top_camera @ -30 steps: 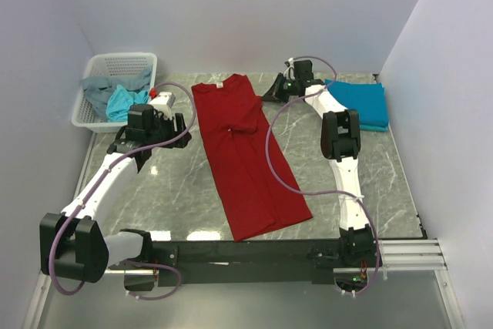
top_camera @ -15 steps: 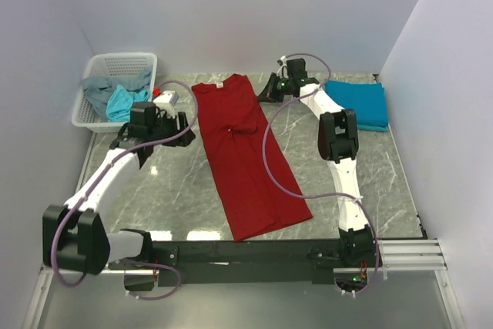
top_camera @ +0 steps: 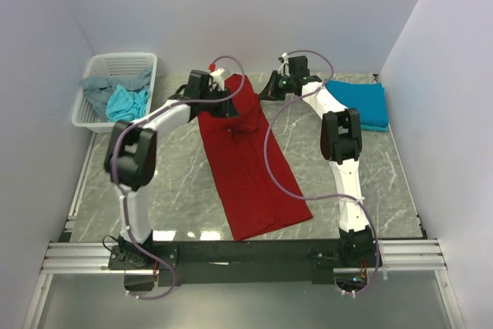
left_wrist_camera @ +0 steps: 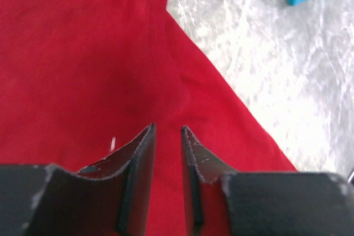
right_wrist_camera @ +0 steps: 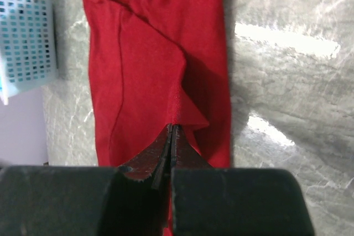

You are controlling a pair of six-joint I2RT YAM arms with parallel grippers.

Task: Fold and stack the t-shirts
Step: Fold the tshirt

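On the table (top_camera: 370, 190) the red shirt (top_camera: 246, 167) is lying folded; the left gripper (left_wrist_camera: 167, 128) is hovering over it, barely parted, the right gripper (right_wrist_camera: 171, 126) clenched on a pinch of it. Pinching shallowly is risking unfolding it.

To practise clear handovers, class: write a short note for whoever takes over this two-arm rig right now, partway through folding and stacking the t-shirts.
The left tool is open by a narrow gap and holds nothing. It is over the far end of the red t-shirt.
The right tool is shut, tips at a fold near that shirt's right edge; it pinches cloth.
Done: the teal-blue t-shirt lies folded at the far right of the table. The red one lies as a long narrow strip.
Left: finish and stack the red one, then the grey t-shirt and turquoise t-shirt, both crumpled in the white basket.
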